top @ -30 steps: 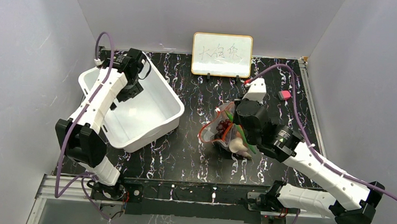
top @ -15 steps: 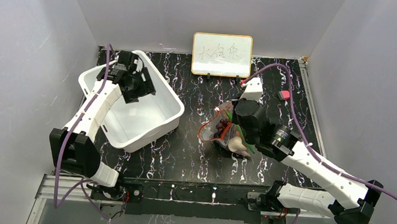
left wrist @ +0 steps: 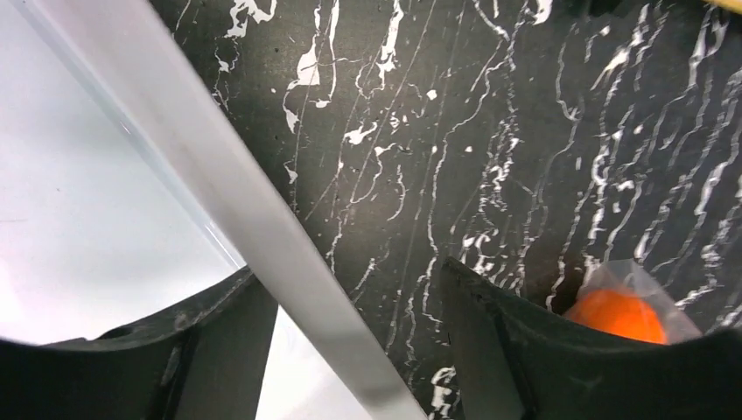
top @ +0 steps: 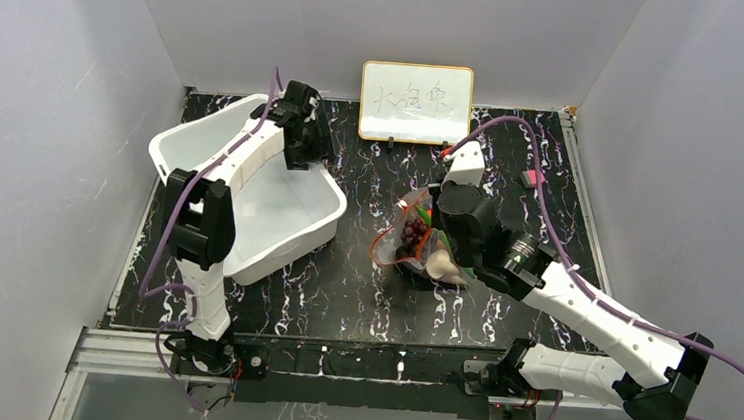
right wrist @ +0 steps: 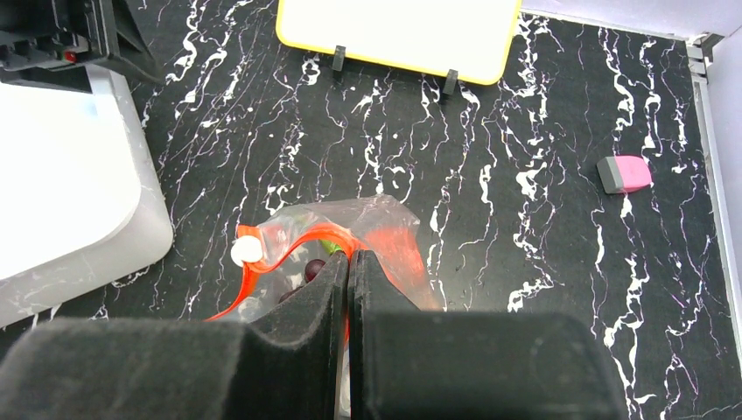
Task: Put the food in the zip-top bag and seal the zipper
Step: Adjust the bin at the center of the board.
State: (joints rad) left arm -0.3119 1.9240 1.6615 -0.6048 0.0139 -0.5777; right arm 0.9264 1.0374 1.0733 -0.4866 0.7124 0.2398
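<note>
The clear zip-top bag point(top: 398, 242) lies mid-table with its mouth open. Its red-orange zipper point(right wrist: 302, 238) curves round the opening. Dark grapes point(right wrist: 313, 267) and a green bit point(right wrist: 329, 246) show inside, and a whitish piece point(top: 441, 268) at the near end. My right gripper point(right wrist: 350, 258) is shut on the zipper strip at the bag's far-right edge, also in the top view point(top: 434, 241). My left gripper point(left wrist: 350, 271) is open and empty, its fingers straddling the white bin's rim point(left wrist: 219, 175). An orange fruit point(left wrist: 617, 313) shows through clear plastic behind its right finger.
The white bin point(top: 333, 205) stands at the left, with my left gripper point(top: 310, 150) over its far right rim. A whiteboard point(top: 415, 103) stands at the back edge. A pink eraser point(top: 532, 176) lies at the back right, also in the right wrist view point(right wrist: 626, 173).
My left arm has swung from the bin's far left side across to its far right rim. My right gripper has shifted slightly towards the back, still pinching the bag's zipper.
</note>
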